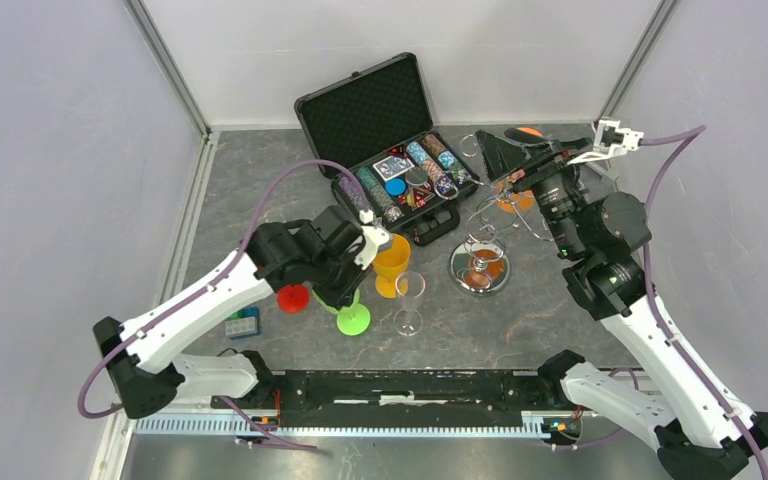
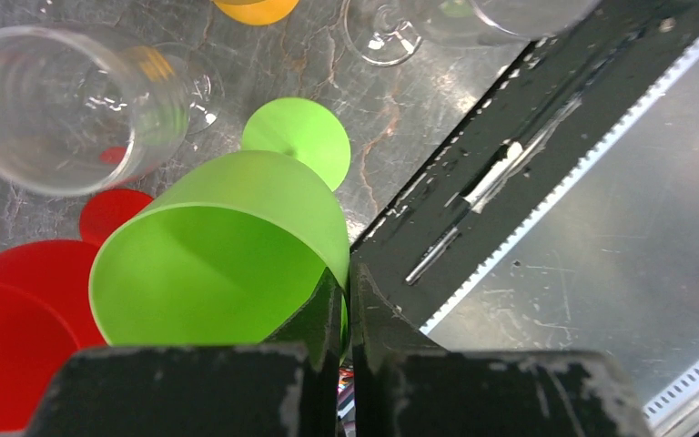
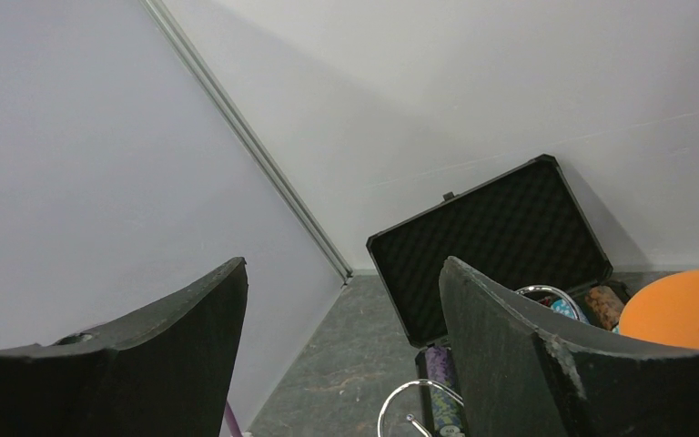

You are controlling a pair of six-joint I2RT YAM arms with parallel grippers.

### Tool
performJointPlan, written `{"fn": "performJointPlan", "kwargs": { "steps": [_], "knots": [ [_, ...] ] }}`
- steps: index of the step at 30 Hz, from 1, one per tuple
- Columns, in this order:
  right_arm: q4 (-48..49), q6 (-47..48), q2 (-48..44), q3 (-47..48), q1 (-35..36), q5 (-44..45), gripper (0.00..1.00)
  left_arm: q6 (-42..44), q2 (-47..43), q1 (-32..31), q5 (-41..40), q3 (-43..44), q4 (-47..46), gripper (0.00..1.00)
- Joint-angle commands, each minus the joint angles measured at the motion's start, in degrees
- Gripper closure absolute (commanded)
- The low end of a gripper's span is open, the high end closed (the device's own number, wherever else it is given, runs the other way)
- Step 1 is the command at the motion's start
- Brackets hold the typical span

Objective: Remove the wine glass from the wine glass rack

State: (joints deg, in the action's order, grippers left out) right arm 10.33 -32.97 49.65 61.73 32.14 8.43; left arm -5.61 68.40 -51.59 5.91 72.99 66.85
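Nearest the left wrist lens, the left pincer (image 2: 348, 284) is closed tight on the rim wall of a green wine glass (image 2: 218, 255), whose foot rests on the bench (image 1: 260, 180). That arm is occupied and well apart from the wine glass rack (image 1: 460, 268).

I find the right pincer (image 3: 341, 269) spread wide with nothing between its fingers. It is raised beside the rack's upper hook arms, in front of the open chip case (image 1: 380, 120).

One orange wine glass (image 3: 678, 309) remains at the rack. In the right wrist view its round foot shows outside the right-hand finger, not in the gap. In the top view the foot is beyond the pincer and the bowl is lower, among the chrome hooks. I judge it hangs inverted with its long axis near vertical. I cannot tell how its foot sits in the hook.

The right arm is clearly the nearer. I judge it must shift sideways towards that foot to bring the stem between the fingers.

The glass is opaque orange, matt, probably plastic.
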Motion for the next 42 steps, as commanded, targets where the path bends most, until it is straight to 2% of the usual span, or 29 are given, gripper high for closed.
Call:
{"fn": "performJointPlan", "kwargs": {
  "steps": [1,9,16,21,27,32,38,42],
  "knots": [
    [-0.7,1.4,1.0,3.1,0.1,-0.8,0.19,-2.2,1.1,-0.6,-0.9,-2.1,-5.9,0.93],
    [-0.9,1.5,0.0,2.2,0.1,1.1,0.2,-1.5,1.7,-1.7,0.9,-5.3,-8.5,0.87],
    [-0.9,1.5,0.1,2.1,0.1,1.4,0.2,-1.4,2.6,-2.5,-2.2,-5.0,-8.0,0.78],
    [-1.1,1.6,0.0,2.1,0.1,1.3,0.2,-0.3,0.7,-2.6,-1.2,-3.7,-7.9,0.59],
    [-2.3,3.6,0.3,2.8,0.1,0.0,0.18,2.8,-7.8,-2.6,-0.6,-2.9,-10.9,0.21],
    [-12.0,4.9,3.6,9.6,0.1,3.4,0.19,3.7,-15.8,-2.6,-3.4,-3.7,-17.9,0.01],
    [-29.0,9.0,10.3,22.9,-2.2,12.2,0.21,3.4,-22.8,-2.6,-8.0,-7.7,-26.3,0.0],
    [-34.5,8.1,13.6,26.7,-11.0,6.0,0.26,3.2,-24.7,-2.6,-8.9,-8.9,-28.2,0.0]
  ]
}}
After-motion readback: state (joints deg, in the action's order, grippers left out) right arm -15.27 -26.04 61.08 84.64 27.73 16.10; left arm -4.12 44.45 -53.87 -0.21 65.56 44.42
